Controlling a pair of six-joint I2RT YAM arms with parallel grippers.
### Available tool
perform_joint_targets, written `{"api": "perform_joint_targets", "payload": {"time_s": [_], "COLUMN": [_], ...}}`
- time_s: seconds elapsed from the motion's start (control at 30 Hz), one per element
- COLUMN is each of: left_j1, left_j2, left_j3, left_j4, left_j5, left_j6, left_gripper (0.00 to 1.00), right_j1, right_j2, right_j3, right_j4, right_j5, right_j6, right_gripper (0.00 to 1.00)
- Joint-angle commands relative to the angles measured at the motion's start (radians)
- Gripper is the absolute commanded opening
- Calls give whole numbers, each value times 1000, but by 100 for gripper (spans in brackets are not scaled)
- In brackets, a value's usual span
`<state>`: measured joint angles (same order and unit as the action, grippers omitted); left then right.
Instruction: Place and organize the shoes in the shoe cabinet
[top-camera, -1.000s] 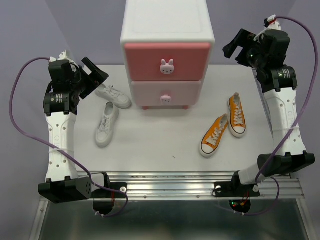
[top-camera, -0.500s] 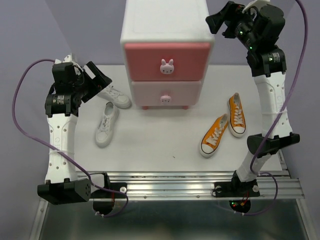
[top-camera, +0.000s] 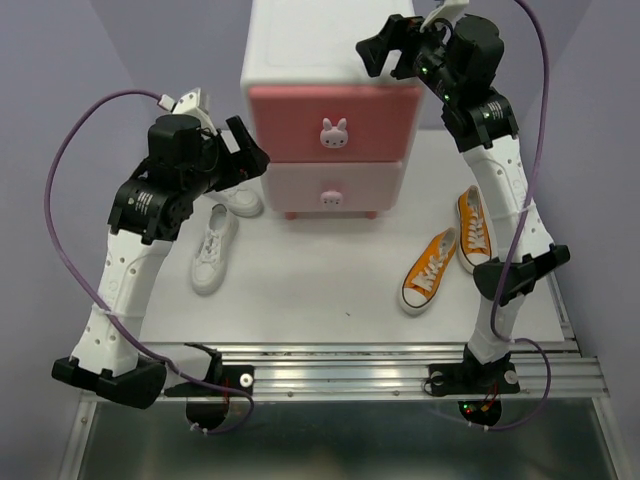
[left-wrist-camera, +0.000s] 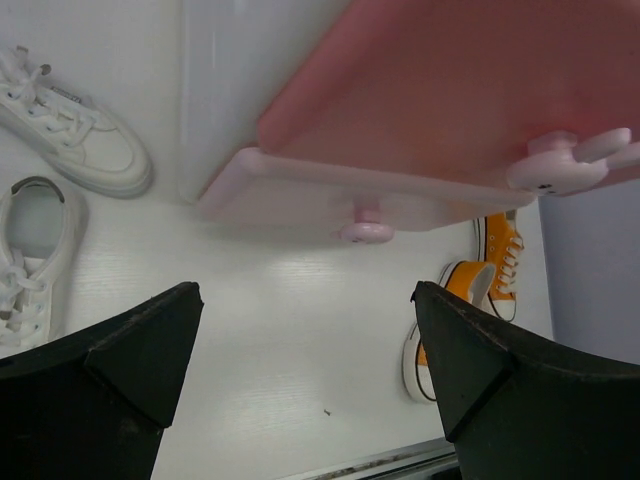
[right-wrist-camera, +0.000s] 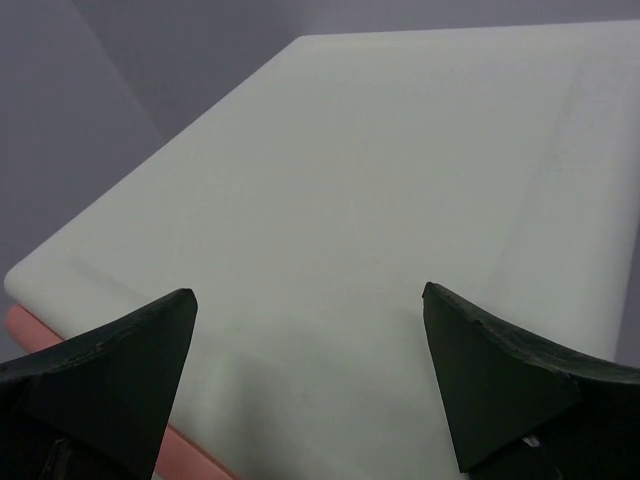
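The shoe cabinet (top-camera: 335, 60) stands at the back centre, both drawers shut: darker pink upper front (top-camera: 300, 120), pale pink lower front (top-camera: 300, 187), each with a bunny knob. Two white sneakers (top-camera: 214, 250) lie left of it, two orange sneakers (top-camera: 430, 268) lie right of it. My left gripper (top-camera: 250, 160) is open and empty, just left of the drawer fronts; its wrist view shows the lower knob (left-wrist-camera: 366, 231) ahead. My right gripper (top-camera: 385, 45) is open and empty above the cabinet's white top (right-wrist-camera: 380, 200).
A purple wall backs the table (top-camera: 300, 290). A metal rail (top-camera: 380, 365) runs along the near edge by the arm bases. Purple cables loop from both arms.
My left gripper swung right toward the cabinet's drawer fronts. My right gripper moved left from beside the cabinet to above its top.
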<state>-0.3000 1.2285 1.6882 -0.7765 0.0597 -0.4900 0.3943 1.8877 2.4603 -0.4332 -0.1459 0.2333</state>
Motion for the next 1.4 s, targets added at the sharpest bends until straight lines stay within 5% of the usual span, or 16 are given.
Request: {"api": "perform_joint_targets", "payload": {"time_s": [0.0,0.27,0.6,1.37], "left_j1": [-108,-391,-573,-584], "left_j2": [12,140,236,431], "left_j3": [99,212,226,372], "left_j4": [5,20,135,233], "left_j5": [-124,-334,-618,-620], "left_j6": [-1,-5,25,60], "left_gripper": [99,99,99,99], "right_j1": [6,15,25,25], "right_j2": [17,34,34,13], "right_j3": [34,5,-14,-55], "right_j4": [-36,-151,-216,-210], "right_j5": [100,98,85,69], "right_j6": [-46,-46,-26,-11], "right_gripper": [100,100,100,100]}}
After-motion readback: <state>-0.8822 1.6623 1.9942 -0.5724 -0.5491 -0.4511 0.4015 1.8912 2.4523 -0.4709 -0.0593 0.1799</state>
